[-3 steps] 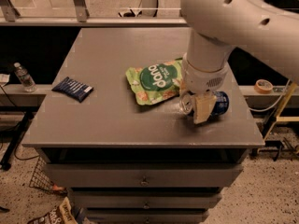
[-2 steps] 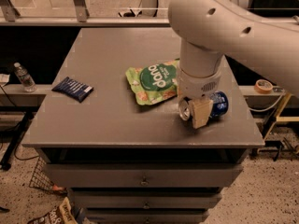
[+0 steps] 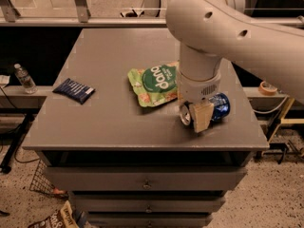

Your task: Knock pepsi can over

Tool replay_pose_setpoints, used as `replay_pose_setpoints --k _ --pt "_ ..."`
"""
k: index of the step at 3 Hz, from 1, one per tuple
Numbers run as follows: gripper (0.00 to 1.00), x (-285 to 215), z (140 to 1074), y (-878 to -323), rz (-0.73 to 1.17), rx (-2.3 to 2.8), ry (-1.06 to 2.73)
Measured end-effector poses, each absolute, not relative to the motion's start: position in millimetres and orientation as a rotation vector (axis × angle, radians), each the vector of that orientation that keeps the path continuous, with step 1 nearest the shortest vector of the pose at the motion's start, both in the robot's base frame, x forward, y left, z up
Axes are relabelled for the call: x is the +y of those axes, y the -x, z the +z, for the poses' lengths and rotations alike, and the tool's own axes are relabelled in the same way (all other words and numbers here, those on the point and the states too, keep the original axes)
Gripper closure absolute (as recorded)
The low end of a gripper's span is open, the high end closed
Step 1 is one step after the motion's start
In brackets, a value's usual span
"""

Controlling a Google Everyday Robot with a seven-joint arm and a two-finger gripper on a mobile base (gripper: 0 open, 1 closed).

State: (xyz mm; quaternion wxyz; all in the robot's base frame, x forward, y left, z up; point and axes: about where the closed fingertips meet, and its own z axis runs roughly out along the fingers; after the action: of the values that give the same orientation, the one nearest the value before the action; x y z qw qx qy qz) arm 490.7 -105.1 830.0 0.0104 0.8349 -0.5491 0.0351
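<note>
The pepsi can (image 3: 219,107) is dark blue and lies on its side near the right front of the grey table (image 3: 104,118). Its silver top (image 3: 185,114) faces left. My gripper (image 3: 198,117) hangs from the big white arm (image 3: 213,27) directly over and in front of the can. It is down at can height and covers the can's middle. The can's left end sits close to the green snack bag (image 3: 154,83).
A flat dark-blue striped packet (image 3: 73,90) lies at the table's left side. The table's right edge and front edge are close to the can. A water bottle (image 3: 23,78) stands on a low ledge to the left. A tape roll (image 3: 267,87) lies on the right.
The arm has swung to the left and the gripper has shifted slightly left and forward over the can. The can's silver top now shows to the left of the gripper.
</note>
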Motion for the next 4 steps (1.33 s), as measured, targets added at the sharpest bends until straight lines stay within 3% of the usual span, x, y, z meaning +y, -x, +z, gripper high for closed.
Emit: replay_pose_setpoints --k 3,4 --pt "0.12 -104.9 831.4 -491.7 0.126 -1.723 -2.615" --pt "0.0 -104.9 831.8 -491.9 0.131 -1.725 -2.617"
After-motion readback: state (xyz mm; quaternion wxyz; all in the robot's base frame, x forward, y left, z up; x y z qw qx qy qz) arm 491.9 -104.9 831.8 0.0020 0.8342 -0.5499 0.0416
